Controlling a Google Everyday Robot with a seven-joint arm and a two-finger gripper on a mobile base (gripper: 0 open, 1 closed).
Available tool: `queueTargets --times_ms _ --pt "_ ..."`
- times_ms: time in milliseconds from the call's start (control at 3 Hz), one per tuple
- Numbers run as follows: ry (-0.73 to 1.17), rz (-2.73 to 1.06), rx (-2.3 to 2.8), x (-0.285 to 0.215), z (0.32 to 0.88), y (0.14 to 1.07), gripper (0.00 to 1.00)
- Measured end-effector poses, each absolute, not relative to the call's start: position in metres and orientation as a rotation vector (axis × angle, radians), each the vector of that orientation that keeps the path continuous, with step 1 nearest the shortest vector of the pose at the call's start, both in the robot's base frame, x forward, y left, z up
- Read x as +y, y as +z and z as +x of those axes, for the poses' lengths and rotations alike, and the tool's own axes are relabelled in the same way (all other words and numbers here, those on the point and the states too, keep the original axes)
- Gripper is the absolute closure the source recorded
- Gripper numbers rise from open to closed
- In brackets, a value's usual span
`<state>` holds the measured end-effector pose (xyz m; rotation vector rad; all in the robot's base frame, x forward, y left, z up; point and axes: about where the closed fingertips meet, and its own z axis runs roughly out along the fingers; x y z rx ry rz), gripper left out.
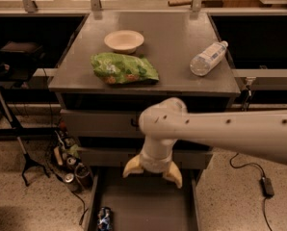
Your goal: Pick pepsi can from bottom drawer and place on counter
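Observation:
The pepsi can (104,219) lies in the near left corner of the bottom drawer (148,206), which is pulled out and otherwise bare. My gripper (152,173) hangs over the back of that drawer, pointing down, its two yellowish fingers (175,175) spread open and empty. It is above and to the right of the can, not touching it. The white arm reaches in from the right and hides part of the upper drawer fronts. The counter (172,42) is the grey top of the cabinet.
On the counter are a cream bowl (124,41), a green chip bag (124,69) and a clear water bottle (208,58) lying on its side. Dull cans and cables (73,172) clutter the floor left of the drawer. A power adapter (266,186) lies at the right.

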<state>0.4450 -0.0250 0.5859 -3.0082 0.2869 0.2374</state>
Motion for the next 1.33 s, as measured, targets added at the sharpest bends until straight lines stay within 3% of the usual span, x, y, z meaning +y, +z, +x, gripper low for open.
queueTargets --times_ms 1000,1333 --pt "0.277 -3.055 0.327 0.048 0.428 0.418 0.00" --pt "0.287 -3.044 0.444 0.049 0.426 0.414 0.00"
